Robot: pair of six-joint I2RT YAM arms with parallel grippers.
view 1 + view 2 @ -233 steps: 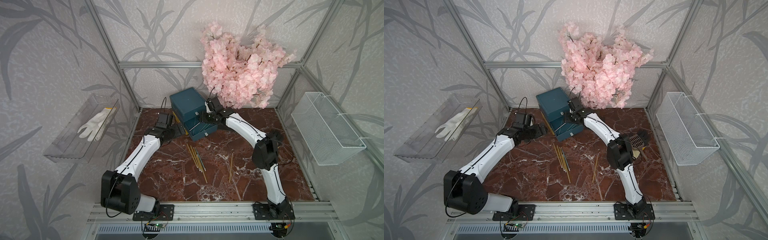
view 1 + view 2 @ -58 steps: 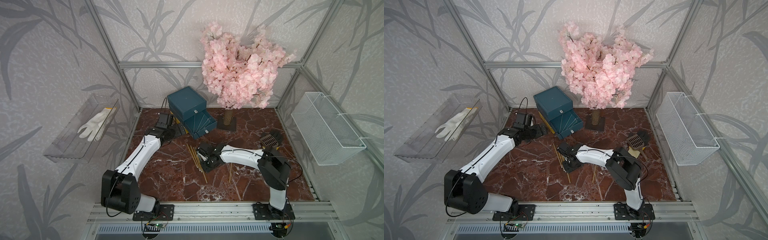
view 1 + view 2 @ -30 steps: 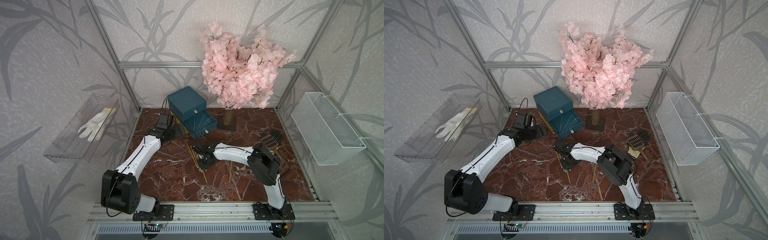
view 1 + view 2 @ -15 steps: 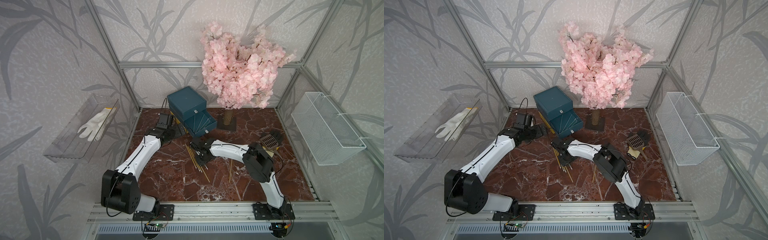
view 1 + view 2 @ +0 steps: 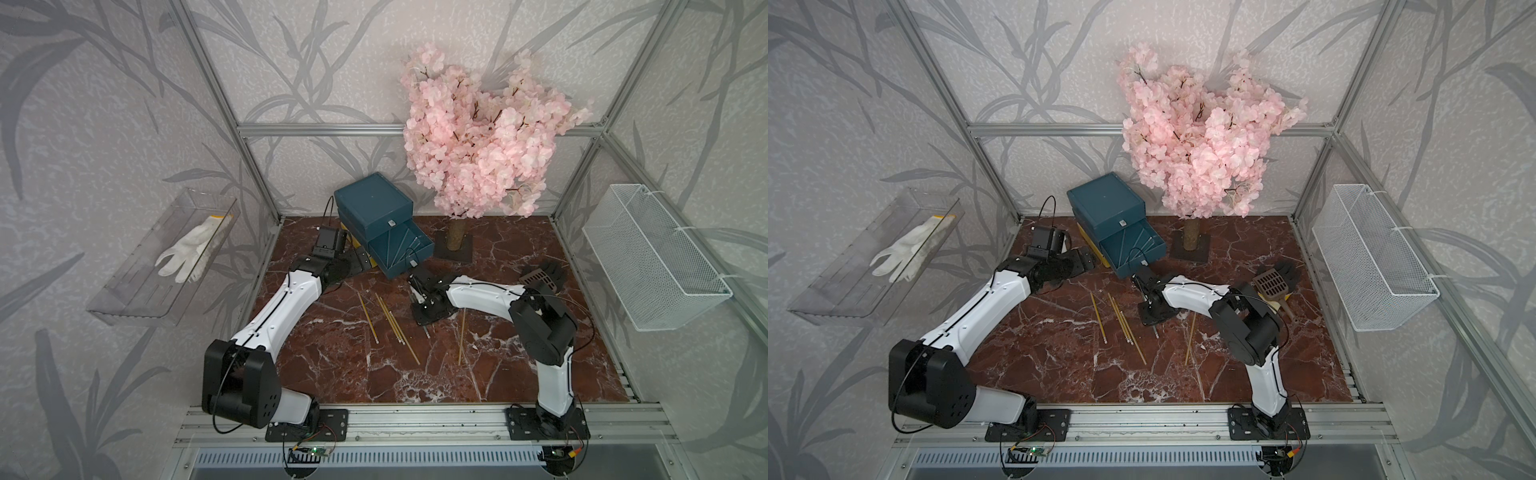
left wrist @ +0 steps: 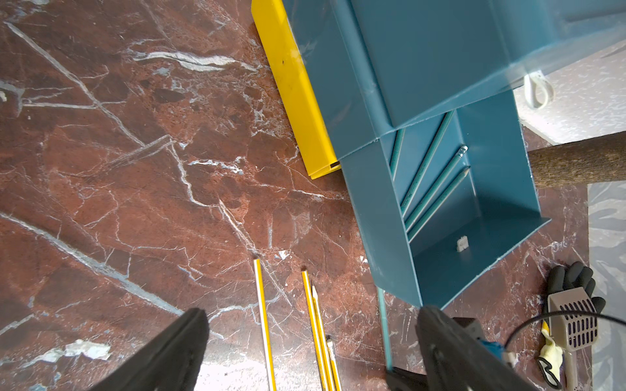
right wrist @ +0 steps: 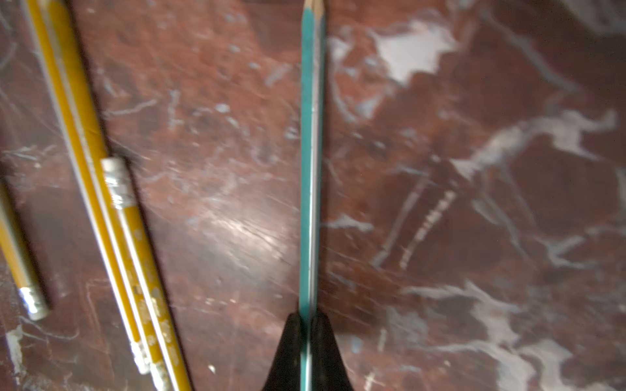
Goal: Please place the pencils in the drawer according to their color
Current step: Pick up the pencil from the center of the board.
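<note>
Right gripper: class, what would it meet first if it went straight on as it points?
Probably the bare marble tabletop below: the right gripper points downward, shut on the teal pencil. Height unclear.

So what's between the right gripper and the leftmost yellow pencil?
A cluster of yellow pencils, clear in both top views; the right gripper grips a teal pencil.

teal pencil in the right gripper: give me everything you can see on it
The teal pencil is thin and straight, painted teal with a pale glossy streak along its length and a sharpened bare-wood tip. The right gripper is shut on its shaft, pinching it from both sides; the tip end projects straight ahead. The tip sits near the front corner of the open teal drawer. It seems to hang just above the marble table. Yellow pencils lie nearby, apart from it.
</note>
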